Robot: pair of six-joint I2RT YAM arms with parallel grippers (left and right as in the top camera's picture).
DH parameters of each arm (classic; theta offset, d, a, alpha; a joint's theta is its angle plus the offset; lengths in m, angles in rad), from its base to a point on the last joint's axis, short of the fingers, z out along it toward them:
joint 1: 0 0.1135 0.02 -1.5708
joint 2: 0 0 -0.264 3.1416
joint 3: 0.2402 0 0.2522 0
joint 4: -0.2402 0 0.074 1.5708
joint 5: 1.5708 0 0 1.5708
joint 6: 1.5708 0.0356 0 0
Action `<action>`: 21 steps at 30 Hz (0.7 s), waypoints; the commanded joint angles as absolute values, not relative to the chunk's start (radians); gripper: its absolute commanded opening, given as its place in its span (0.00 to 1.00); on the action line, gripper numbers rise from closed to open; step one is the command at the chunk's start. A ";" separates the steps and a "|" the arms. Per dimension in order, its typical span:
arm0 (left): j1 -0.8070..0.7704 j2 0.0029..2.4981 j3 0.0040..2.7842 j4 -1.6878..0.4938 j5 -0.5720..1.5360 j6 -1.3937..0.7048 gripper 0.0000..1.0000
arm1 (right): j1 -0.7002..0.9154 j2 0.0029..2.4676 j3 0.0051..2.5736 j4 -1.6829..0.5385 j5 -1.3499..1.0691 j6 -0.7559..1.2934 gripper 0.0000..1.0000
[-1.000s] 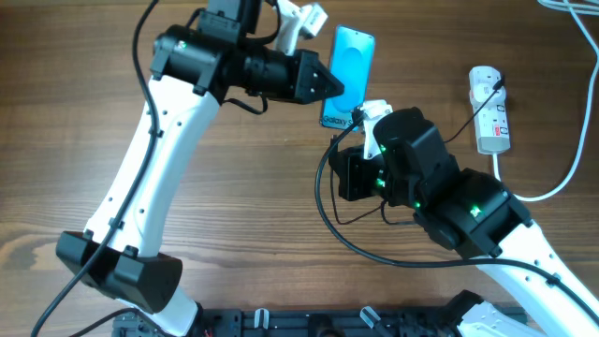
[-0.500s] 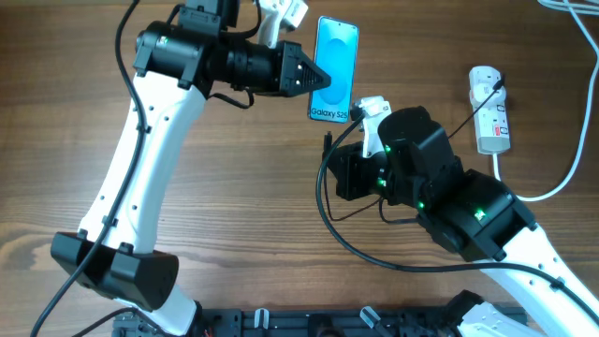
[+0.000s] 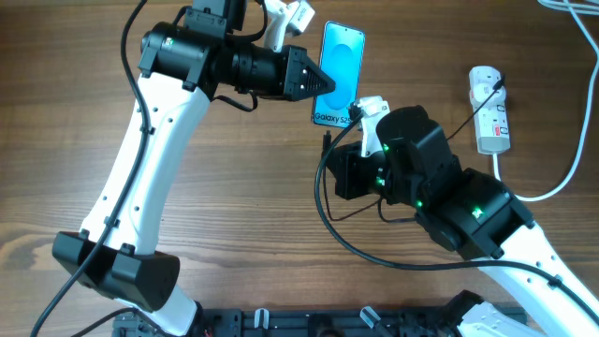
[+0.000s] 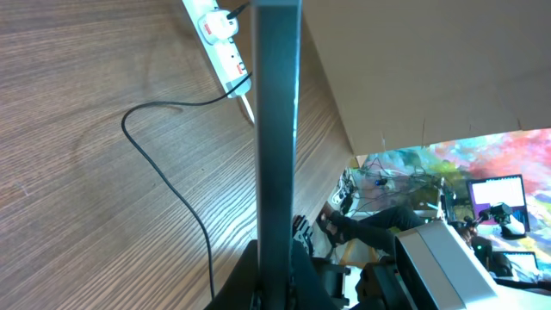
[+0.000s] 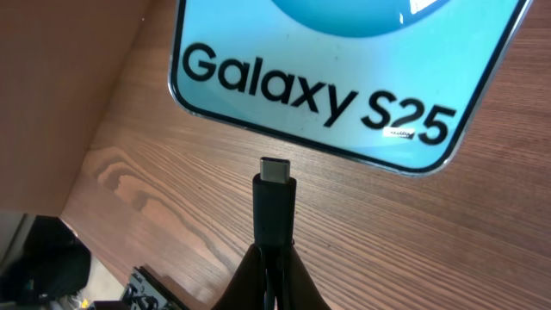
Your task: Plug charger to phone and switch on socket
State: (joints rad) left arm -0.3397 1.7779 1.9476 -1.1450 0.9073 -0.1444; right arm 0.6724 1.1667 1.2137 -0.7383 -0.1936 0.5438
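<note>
My left gripper (image 3: 320, 86) is shut on the phone (image 3: 342, 58) and holds it above the table, turquoise screen up. In the left wrist view the phone (image 4: 277, 129) shows edge-on between the jaws (image 4: 277, 280). My right gripper (image 3: 335, 150) is shut on the charger plug (image 5: 275, 200), held by the jaws (image 5: 275, 263). The plug's metal tip points at the phone's bottom edge (image 5: 344, 77), just under the "Galaxy S25" text, with a small gap between them. The black charger cable (image 3: 323, 217) loops beside the right arm. The white socket (image 3: 490, 108) lies at the far right.
A white plug sits in the socket's far end, seen in the left wrist view (image 4: 225, 39). The socket's thick white cord (image 3: 552, 192) runs off to the right table edge. Bare wooden table (image 3: 243, 206) lies between the two arms.
The left gripper carried the phone a little left, then slightly back right and toward the plug. The right arm has barely moved.
</note>
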 commanded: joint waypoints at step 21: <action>-0.343 1.754 1.951 -1.149 0.947 -0.112 0.04 | 0.670 1.175 1.229 -0.730 -0.131 0.532 0.04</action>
